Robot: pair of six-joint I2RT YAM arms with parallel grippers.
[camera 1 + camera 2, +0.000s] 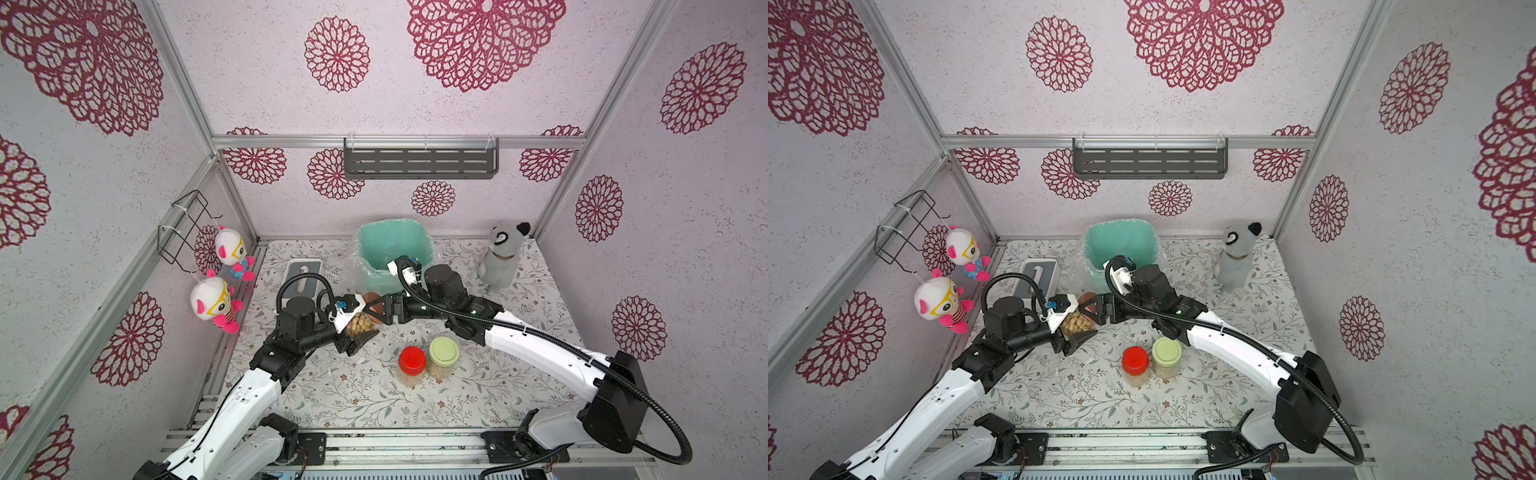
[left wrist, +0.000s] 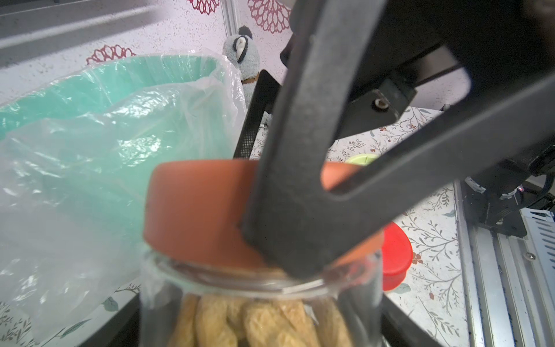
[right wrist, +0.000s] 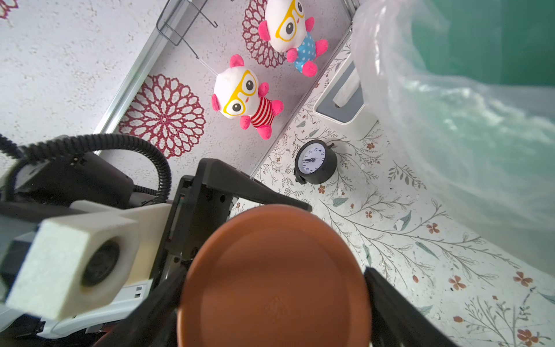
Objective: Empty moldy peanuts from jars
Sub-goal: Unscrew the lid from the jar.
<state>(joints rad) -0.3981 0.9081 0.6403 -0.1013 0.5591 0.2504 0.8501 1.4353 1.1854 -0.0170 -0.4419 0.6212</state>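
My left gripper [image 1: 366, 328] is shut on a clear jar [image 1: 360, 325] that lies tipped sideways above the table, its mouth toward the right arm. Tan moldy peanuts [image 2: 270, 321] fill it. The brown lid [image 3: 273, 279] sits on this jar, and my right gripper [image 1: 374, 309] is shut on the lid, one finger [image 3: 390, 300] on each side of its rim. Two more jars stand upright on the table nearer the front: one with a red lid [image 1: 412, 361] and one with a pale green lid [image 1: 444, 352], both holding peanuts.
A mint-green bin [image 1: 374, 266] lined with a clear plastic bag stands just behind the grippers. A tissue box [image 1: 303, 274] and a small black clock [image 3: 315, 162] are left of it. A grey plush dog [image 1: 503, 257] sits at the back right. Two plush dolls [image 1: 216, 303] hang on the left wall.
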